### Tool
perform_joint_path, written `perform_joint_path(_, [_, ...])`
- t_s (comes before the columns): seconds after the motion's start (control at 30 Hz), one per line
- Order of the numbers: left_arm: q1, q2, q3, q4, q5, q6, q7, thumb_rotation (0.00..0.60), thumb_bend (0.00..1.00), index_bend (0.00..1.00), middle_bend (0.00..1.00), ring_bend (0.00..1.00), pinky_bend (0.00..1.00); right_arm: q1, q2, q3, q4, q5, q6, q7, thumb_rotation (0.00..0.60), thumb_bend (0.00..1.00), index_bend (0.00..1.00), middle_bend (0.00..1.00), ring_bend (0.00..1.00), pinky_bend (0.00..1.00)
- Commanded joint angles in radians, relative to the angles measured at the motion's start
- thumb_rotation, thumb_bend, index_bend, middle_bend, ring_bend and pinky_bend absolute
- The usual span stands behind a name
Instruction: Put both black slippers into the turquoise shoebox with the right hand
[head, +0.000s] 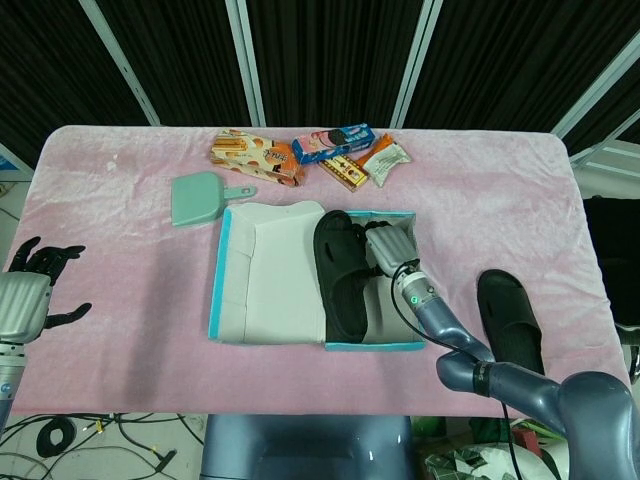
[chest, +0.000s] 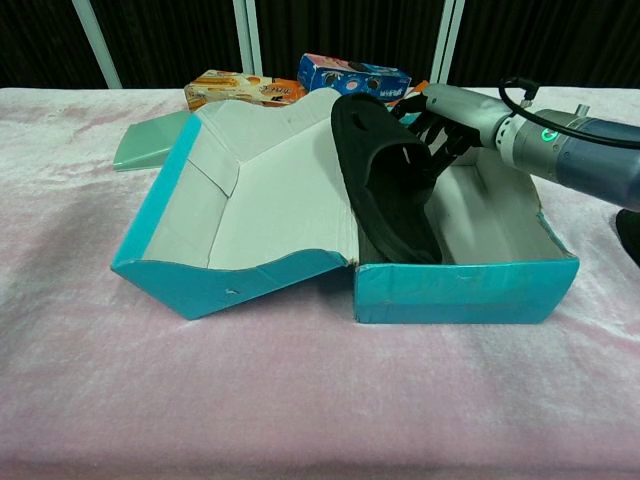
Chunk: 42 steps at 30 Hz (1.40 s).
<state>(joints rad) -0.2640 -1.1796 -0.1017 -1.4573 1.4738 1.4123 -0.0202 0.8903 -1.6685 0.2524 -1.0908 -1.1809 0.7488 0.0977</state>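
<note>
One counter (head: 120, 200) draped in pink cloth carries everything. On it stands one turquoise shoebox (chest: 470, 290), its hinged lid (chest: 250, 210) folded open to the left and resting tilted on the cloth. There are two black slippers: the first slipper (chest: 395, 185) stands on its edge inside the box, leaning against the left wall beside the lid hinge, its toe rising above the rim; the second slipper (head: 510, 320) lies flat on the cloth to the right of the box, well apart from it. The right hand (chest: 432, 125) reaches into the box from the right, its fingers curled around the upper strap of the first slipper and gripping it. The left hand (head: 40, 275) hovers at the counter's left edge, fingers spread and holding nothing. Behind the box lie four snack packs: an orange biscuit box (head: 255, 155), a blue cookie box (head: 335, 142), a small dark bar (head: 343, 172) and a pale wrapper (head: 387, 157). One pale green dustpan-like piece (head: 197, 197) lies just beside the lid's far left corner
</note>
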Motion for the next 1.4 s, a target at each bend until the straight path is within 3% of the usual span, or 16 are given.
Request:
perform_joint_path(0.03, [0.000,0.001,-0.002,-0.003,-0.002,-0.001,0.001,0.600,0.00,0.20,0.30,0.22,0.10,0.013,0.036,-0.017,-0.042,0.003,-0.041,-0.046,0.600,0.12,0.58,0.61,0.28,0.23])
perform_joint_path(0.27, [0.001,0.004,-0.002,-0.011,-0.002,0.000,0.011,0.600,0.00,0.20,0.30,0.22,0.10,0.035,0.073,-0.036,-0.075,0.037,-0.108,-0.112,0.600,0.08,0.58,0.60,0.26,0.19])
perform_joint_path(0.47, [0.004,0.005,-0.004,-0.014,-0.006,0.003,0.010,0.600,0.00,0.20,0.30,0.22,0.10,0.038,0.084,-0.031,-0.094,0.055,-0.099,-0.133,0.600,0.07,0.58,0.57,0.24,0.17])
perform_joint_path(0.7, [0.005,0.004,-0.004,-0.015,-0.006,0.005,0.012,0.600,0.00,0.20,0.30,0.22,0.10,0.057,0.057,-0.051,-0.052,0.094,-0.113,-0.214,0.600,0.07,0.57,0.56,0.22,0.15])
perform_joint_path(0.77, [0.006,0.004,-0.004,-0.014,-0.006,0.006,0.011,0.600,0.00,0.20,0.30,0.22,0.10,0.062,0.045,-0.055,-0.038,0.119,-0.114,-0.245,0.600,0.07,0.54,0.55,0.21,0.15])
perform_joint_path(0.83, [0.008,0.004,-0.004,-0.012,-0.006,0.008,0.010,0.600,0.00,0.20,0.30,0.22,0.10,0.064,0.040,-0.056,-0.032,0.154,-0.104,-0.288,0.600,0.05,0.43,0.48,0.17,0.13])
perform_joint_path(0.93, [0.010,0.004,-0.005,-0.010,-0.005,0.012,0.008,0.600,0.00,0.20,0.29,0.22,0.10,0.062,0.053,-0.052,-0.060,0.207,-0.075,-0.350,0.600,0.03,0.18,0.27,0.05,0.12])
perform_joint_path(1.03, [0.009,0.001,-0.006,-0.007,-0.004,0.013,0.008,0.600,0.00,0.20,0.29,0.22,0.10,0.058,0.084,-0.047,-0.120,0.264,-0.037,-0.411,0.600,0.02,0.02,0.10,0.00,0.10])
perform_joint_path(1.17, [0.006,-0.003,-0.006,-0.006,0.002,0.013,0.007,0.600,0.00,0.20,0.29,0.22,0.10,0.054,0.136,-0.041,-0.217,0.344,-0.001,-0.476,0.600,0.00,0.00,0.01,0.00,0.09])
perform_joint_path(1.4, [0.000,-0.004,-0.006,-0.008,0.011,0.012,0.011,0.600,0.00,0.20,0.29,0.22,0.10,0.041,0.247,-0.051,-0.385,0.402,0.053,-0.534,0.600,0.00,0.00,0.00,0.00,0.08])
